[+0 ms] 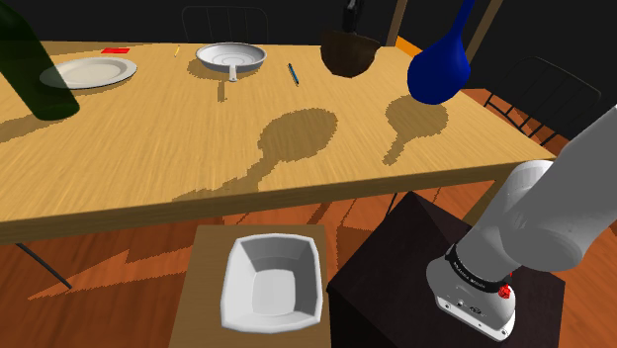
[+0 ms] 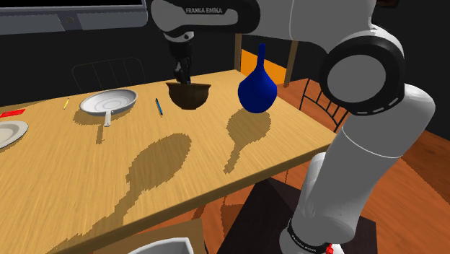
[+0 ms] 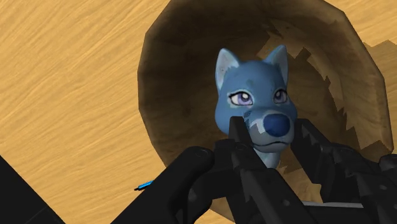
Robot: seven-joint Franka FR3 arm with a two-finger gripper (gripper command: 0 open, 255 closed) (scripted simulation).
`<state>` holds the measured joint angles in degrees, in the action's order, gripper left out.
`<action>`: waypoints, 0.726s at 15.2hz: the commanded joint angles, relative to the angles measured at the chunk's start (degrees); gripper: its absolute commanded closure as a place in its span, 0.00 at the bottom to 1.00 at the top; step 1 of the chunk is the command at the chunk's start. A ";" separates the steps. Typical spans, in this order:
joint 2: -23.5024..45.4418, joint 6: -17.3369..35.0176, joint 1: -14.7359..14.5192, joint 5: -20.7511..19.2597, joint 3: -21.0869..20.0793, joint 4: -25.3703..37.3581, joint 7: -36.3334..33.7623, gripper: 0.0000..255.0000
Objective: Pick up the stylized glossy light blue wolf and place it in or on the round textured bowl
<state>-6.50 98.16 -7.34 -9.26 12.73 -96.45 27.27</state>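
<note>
- A blue pen (image 2: 158,107) lies on the desk (image 2: 72,166), left of the end effector in the second exterior view.
- The end effector (image 3: 272,127), fingers narrowed onto its muzzle, clasps the blue wolf (image 3: 251,89) directly above the brown bowl (image 3: 181,83).
- A blue vase (image 2: 256,90) stands right of it.

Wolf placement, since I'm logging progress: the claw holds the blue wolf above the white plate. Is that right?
One thing is off: what lies beneath. The wrist view shows the claw holding the blue wolf above the dark brown bowl.
</note>
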 commanded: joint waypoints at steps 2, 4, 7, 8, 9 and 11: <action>-0.76 2.77 0.03 -0.23 0.01 -3.40 -0.44 1.00; -0.76 2.77 0.03 -0.23 0.01 -3.40 -0.44 1.00; -0.76 2.77 0.03 -0.23 0.01 -3.40 -0.44 1.00; -0.76 2.77 0.03 -0.23 0.01 -3.40 -0.44 1.00; -0.76 2.77 0.03 -0.23 0.01 -3.40 -0.44 1.00; -0.75 2.75 0.03 -0.23 0.01 -3.37 -0.43 0.00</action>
<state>-7.23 100.90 -7.31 -9.48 12.74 -99.87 26.84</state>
